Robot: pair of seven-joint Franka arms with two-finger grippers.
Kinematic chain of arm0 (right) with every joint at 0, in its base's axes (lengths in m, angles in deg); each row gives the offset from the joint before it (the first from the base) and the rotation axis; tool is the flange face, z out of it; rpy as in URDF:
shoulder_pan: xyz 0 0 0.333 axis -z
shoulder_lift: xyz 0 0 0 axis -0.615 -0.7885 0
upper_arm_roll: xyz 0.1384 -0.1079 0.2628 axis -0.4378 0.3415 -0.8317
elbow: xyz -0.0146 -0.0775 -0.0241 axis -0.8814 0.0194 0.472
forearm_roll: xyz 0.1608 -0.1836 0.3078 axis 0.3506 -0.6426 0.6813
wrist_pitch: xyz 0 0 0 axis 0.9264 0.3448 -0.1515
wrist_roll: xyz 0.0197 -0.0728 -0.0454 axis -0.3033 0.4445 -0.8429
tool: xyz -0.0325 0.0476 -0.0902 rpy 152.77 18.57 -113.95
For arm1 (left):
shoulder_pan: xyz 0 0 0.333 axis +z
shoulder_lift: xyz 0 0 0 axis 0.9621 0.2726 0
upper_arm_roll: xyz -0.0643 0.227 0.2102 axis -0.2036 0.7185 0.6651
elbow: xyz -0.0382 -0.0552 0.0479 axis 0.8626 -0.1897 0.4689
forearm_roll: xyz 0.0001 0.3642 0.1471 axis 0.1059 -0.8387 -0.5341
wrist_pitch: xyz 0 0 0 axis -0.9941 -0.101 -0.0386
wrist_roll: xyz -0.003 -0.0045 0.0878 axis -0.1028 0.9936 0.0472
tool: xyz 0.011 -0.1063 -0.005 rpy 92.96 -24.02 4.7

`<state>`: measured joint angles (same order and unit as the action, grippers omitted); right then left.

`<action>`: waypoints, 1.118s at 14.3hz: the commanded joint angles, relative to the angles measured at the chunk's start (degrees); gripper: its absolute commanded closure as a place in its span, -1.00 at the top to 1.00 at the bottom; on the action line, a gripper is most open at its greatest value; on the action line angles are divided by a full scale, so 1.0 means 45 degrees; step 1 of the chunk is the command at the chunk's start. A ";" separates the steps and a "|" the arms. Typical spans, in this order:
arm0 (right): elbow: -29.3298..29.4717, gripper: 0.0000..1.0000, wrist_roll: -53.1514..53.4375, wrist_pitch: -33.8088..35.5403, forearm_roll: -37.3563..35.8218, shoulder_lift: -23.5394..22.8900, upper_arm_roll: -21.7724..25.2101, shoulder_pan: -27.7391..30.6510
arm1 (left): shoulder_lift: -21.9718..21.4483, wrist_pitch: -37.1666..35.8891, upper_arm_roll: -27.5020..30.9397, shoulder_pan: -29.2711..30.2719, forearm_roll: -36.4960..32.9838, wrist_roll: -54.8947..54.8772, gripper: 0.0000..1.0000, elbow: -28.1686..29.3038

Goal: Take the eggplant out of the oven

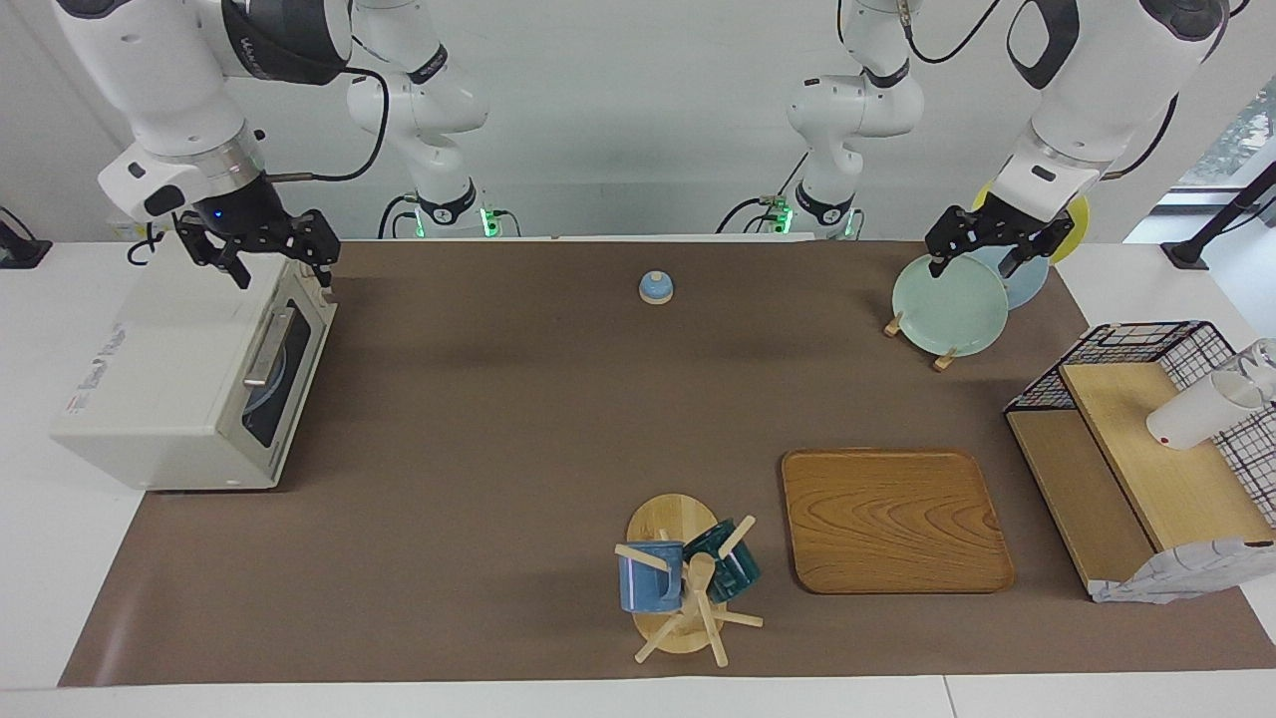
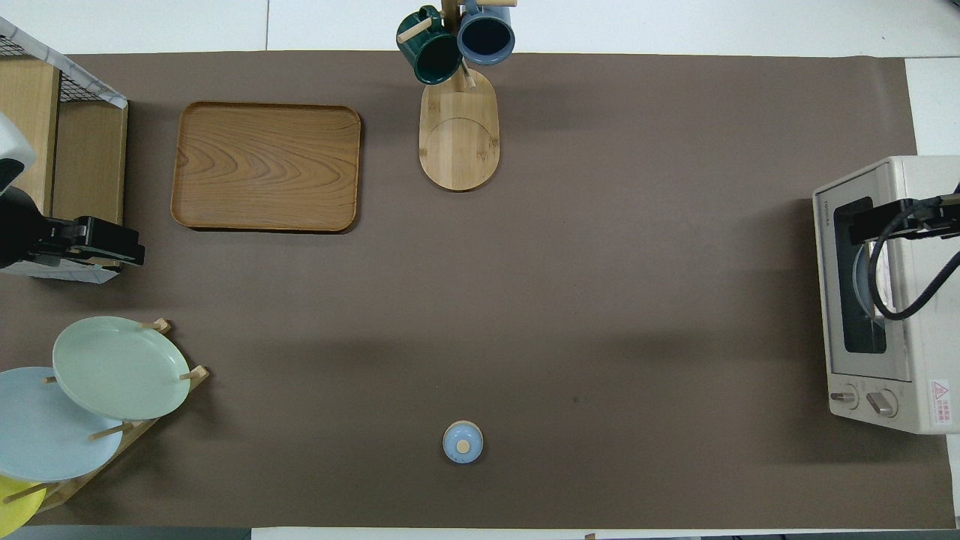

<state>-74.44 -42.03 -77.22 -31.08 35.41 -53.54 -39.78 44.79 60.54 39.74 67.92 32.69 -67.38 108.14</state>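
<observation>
Oven (image 1: 189, 384) door closed, eggplant hidden; expect light, smooth, slippery skin; grip mid-length. Right end effector (image 1: 269, 257) wide over oven; left end effector (image 1: 982, 254) wide beside plates (image 1: 947, 304).

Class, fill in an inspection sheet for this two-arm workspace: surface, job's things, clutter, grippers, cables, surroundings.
Surface: brown mat on a white table.
Job's things: oven at the right arm's end, door shut; eggplant not seen.
Clutter: wooden tray, mug tree, plate rack, blue lid, wire basket.
Grippers: right gripper open over the oven; left gripper open beside the plate rack.
Cables: black cable over the oven.
Surroundings: white wall.
</observation>
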 commanded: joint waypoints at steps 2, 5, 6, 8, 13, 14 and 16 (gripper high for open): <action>0.0073 1.00 0.0157 0.0285 0.0387 0.0076 -0.0041 0.0132 | -0.0057 -0.0111 -0.0011 0.0024 -0.0242 -0.0058 1.00 -0.0076; 0.0034 1.00 0.0236 0.0245 0.0387 0.0095 -0.0061 0.0014 | -0.0057 -0.0111 -0.0011 0.0024 -0.0242 -0.0058 1.00 -0.0076; 0.0034 1.00 0.0197 0.0226 0.0387 0.0095 -0.0061 0.0072 | -0.0057 -0.0111 -0.0011 0.0024 -0.0242 -0.0058 1.00 -0.0076; -0.0005 1.00 0.0060 0.0323 0.0387 0.0115 -0.0042 0.0132 | -0.0057 -0.0111 -0.0011 0.0024 -0.0242 -0.0058 1.00 -0.0076; -0.2770 -1.00 -0.0525 -0.2051 0.0154 0.1166 0.0056 0.0307 | -0.0057 -0.0111 -0.0011 0.0024 -0.0242 -0.0058 1.00 -0.0076; -0.3340 -1.00 -0.0565 -0.2659 0.0056 0.1344 0.0056 0.0404 | -0.0057 -0.0111 -0.0011 0.0024 -0.0242 -0.0058 1.00 -0.0076; -0.3754 -1.00 -0.0546 -0.2918 -0.0004 0.1229 0.0056 0.1046 | -0.0057 -0.0111 -0.0011 0.0024 -0.0242 -0.0058 1.00 -0.0076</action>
<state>-86.07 -43.03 -87.48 -31.20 38.36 -53.10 -38.02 44.79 60.54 39.74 67.92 32.69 -67.38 108.14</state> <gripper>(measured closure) 0.564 0.000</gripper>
